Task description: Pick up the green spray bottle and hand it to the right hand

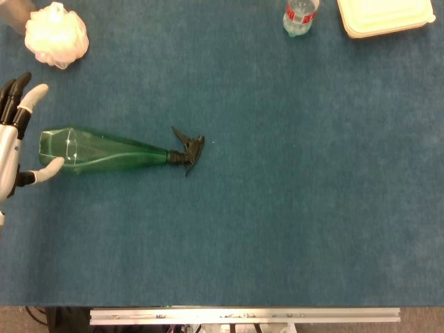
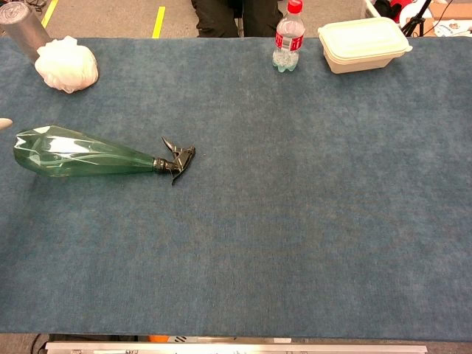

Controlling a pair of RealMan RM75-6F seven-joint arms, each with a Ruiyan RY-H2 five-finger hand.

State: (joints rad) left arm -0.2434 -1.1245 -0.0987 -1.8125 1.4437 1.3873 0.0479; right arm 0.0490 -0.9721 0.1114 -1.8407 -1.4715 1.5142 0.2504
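A green spray bottle (image 1: pixel 104 151) was found lying on its side on the left part of the blue tabletop (image 1: pixel 298 194), its wide base pointing left and its black trigger head (image 1: pixel 188 149) pointing right. In the chest view the same bottle (image 2: pixel 81 155) was seen flat on the cloth surface, with the trigger head (image 2: pixel 175 160) directed towards the middle of the tabletop.

The left hand (image 1: pixel 19 132) was observed at the left edge of the head view, just beside the base of the bottle. Its fingers were apart: a pale fingertip (image 1: pixel 35 96) was raised on the far side of the base, and a second pale fingertip (image 1: pixel 50 168) was seen over the near corner of the base, well above it and not touching it. The bottle was not lifted and was not enclosed by the hand, which was holding nothing. In the chest view only a small pale tip was visible at the left edge, beside the far side of the bottle's base.

The right hand was not seen in either view.

Along the far edge of the tabletop, a white mesh sponge (image 1: pixel 57 35) was noted at the left, well apart from the bottle. A clear water bottle with a red label (image 2: pixel 288 40) was noted standing further right, and a cream lidded box (image 2: pixel 363 43) just beside it on the right. A grey cylinder (image 2: pixel 22 26) was recorded at the far left corner, next to the sponge.
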